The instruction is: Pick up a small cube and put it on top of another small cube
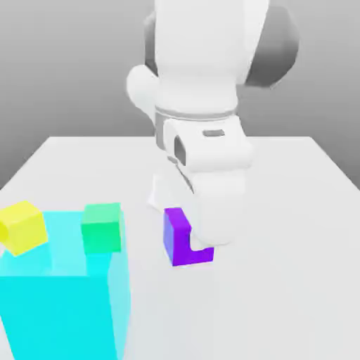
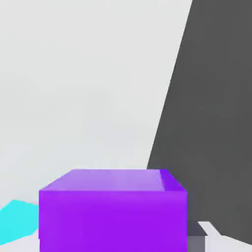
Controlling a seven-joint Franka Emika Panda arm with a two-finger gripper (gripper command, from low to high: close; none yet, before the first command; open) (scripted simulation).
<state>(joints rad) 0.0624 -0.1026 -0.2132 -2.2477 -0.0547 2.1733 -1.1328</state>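
The small solid purple cube point(image 1: 181, 237) hangs above the white desk point(image 1: 295, 232), right of the big translucent cyan cube point(image 1: 63, 295), pinched by the hand point(image 1: 207, 235); stacking apparently remains.

I am working in a made-up place inside a computer, not a real room. It looks like a small test spot for a robot. There is a flat, pale table point(image 1: 295, 232) with nothing behind it but a smooth gray wall. Everything looks too clean and plain, with no marks or dust. On and above the table I see simple toy-like blocks in bright colors: a yellow cube point(image 1: 22, 226), a green cube point(image 1: 102, 227), a purple cube point(image 1: 180, 237) and a big see-through cyan cube point(image 1: 63, 302). My white robot arm point(image 1: 204, 91) looks smooth and shiny like plastic.
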